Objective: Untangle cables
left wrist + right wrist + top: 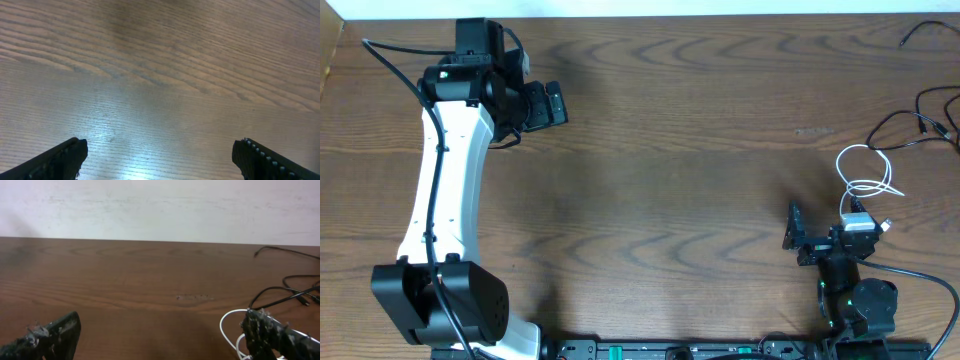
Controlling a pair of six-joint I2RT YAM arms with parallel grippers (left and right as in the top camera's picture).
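My left gripper (pixel 546 104) hangs over bare wood near the far left corner of the counter (pixel 670 150). Its fingers (pixel 55 160) are spread wide with nothing between them. My right gripper (pixel 830 222) is close to the near right corner, also spread wide and empty. The white cable (pixel 865 172) loops just beyond it, close beside one finger. The black cables (pixel 920 125) trail along the right edge toward the far corner. I cannot tell whether they cross the white one.
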